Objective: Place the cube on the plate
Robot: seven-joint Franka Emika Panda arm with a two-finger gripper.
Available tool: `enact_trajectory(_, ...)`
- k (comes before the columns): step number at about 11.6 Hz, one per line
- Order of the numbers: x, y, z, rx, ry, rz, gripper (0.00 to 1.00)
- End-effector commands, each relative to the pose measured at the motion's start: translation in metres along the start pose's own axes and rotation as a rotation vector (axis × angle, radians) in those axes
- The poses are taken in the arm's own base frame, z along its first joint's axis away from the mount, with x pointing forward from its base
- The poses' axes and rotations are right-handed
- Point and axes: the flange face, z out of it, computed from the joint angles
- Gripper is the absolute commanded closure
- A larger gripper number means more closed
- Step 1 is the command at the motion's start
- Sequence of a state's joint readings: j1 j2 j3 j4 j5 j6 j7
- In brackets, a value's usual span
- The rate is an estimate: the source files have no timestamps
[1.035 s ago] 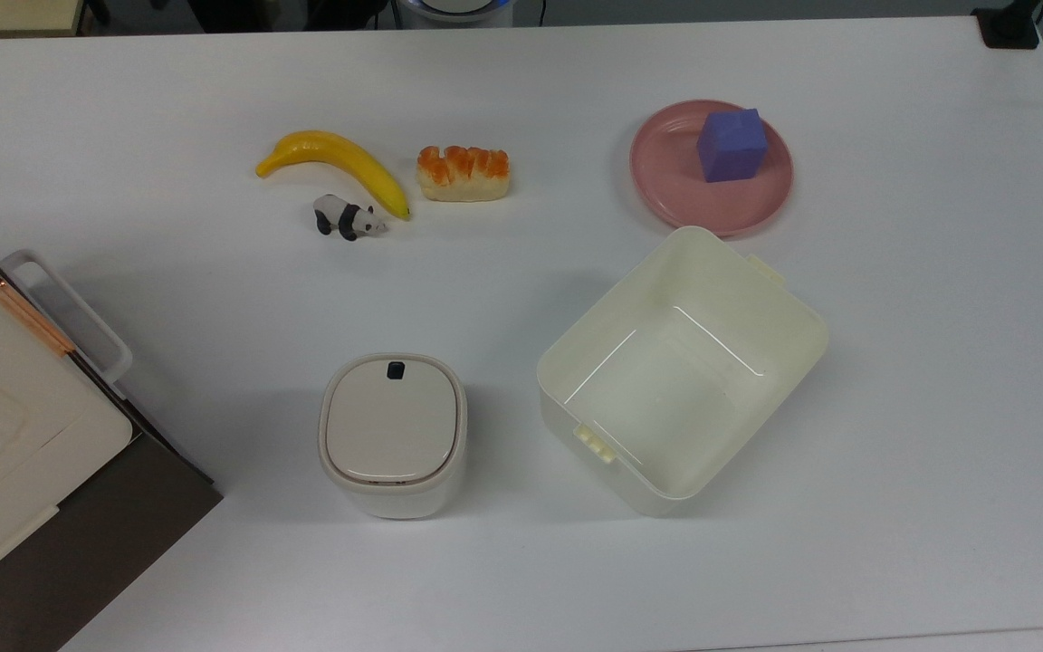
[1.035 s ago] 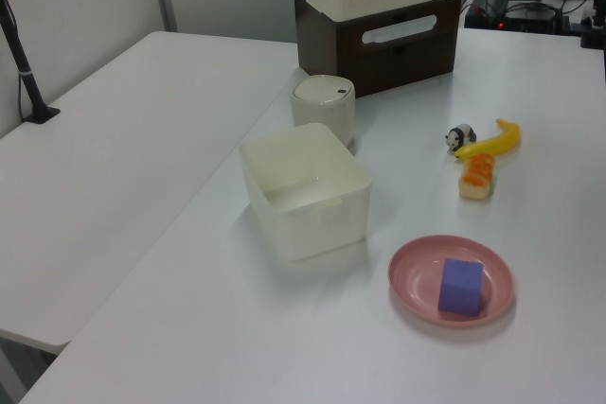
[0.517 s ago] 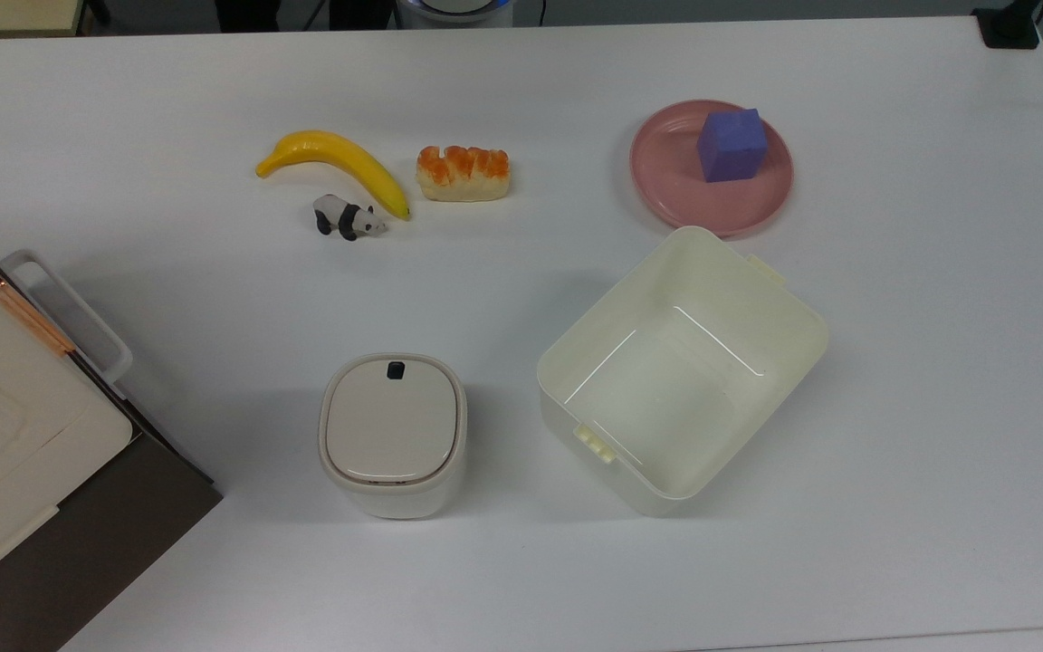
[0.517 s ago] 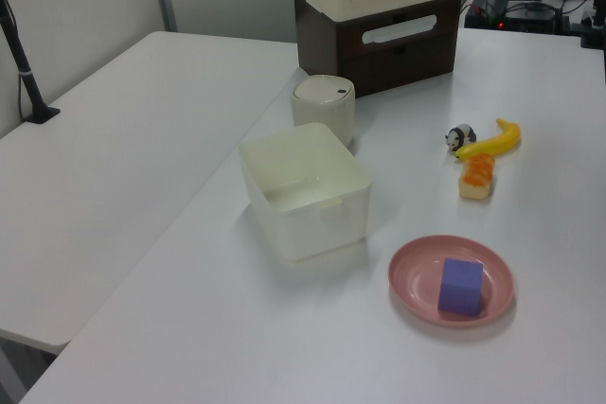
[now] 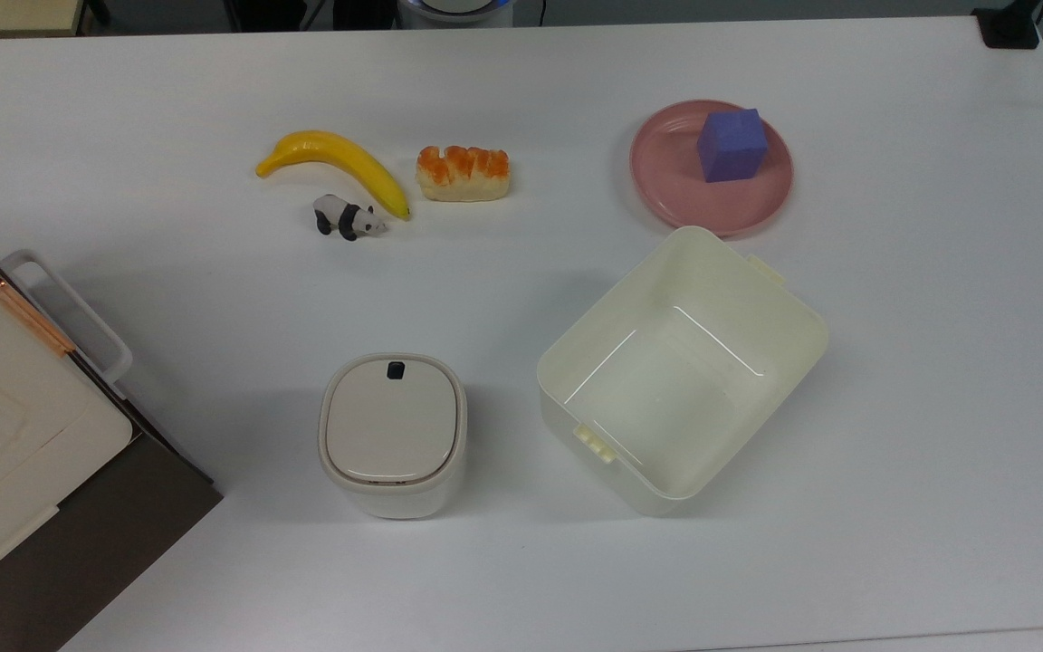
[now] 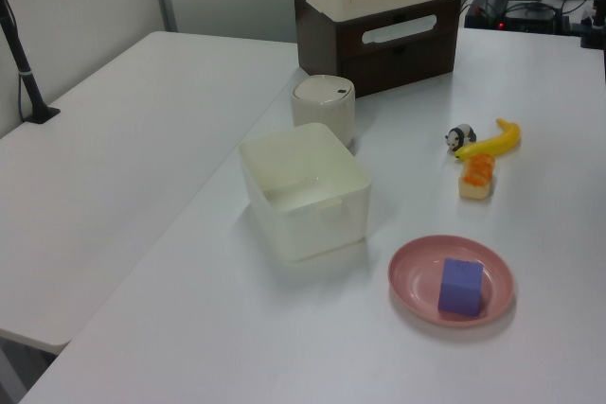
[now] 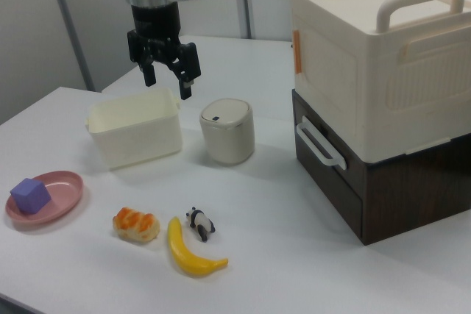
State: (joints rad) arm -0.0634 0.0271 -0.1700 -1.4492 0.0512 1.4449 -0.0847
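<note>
The cube (image 5: 732,145) sits on the plate (image 5: 666,181), toward the top view's right of its middle, flat on one face and well inside the rim. In the left view it (image 6: 461,286) rests the same way, on the plate (image 6: 417,276) near the counter (image 6: 237,338) edge. Judged from this, the task looks done.

The hand (image 7: 166,73) hangs open and empty, high above the counter, in front of the cream tub (image 7: 135,134) and the lidded bin (image 7: 227,131) in the right view, well apart from the cube (image 7: 29,195) at the right view's far left.

The cube looks solid, stiff and matte, so it should be light, not fragile, and not slippery. Its plain square faces give a sure hold: the fingers would close on two opposite side faces, about halfway up, coming straight down from above. The plate's low rim leaves those faces free. Because the cube sits turned a little against the counter's edges, the hand would need a matching twist if it had to be taken up again.

Elsewhere lie a banana (image 5: 340,163), a toy bread (image 5: 464,172) and a panda (image 5: 347,217), all well clear of the plate.
</note>
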Motion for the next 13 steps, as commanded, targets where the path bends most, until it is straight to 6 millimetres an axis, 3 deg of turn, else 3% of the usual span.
enact_trajectory(1, -0.005, 0.0, -0.003, 0.02, 0.004, -0.021, 0.0)
enact_trajectory(4, 0.004, 0.001, -0.005, 0.024, 0.071, -0.079, 0.0)
enact_trajectory(8, 0.007, -0.012, 0.001, 0.026, 0.081, 0.001, 0.0)
enact_trajectory(13, 0.01, 0.0, 0.001, 0.024, 0.098, 0.035, 0.0)
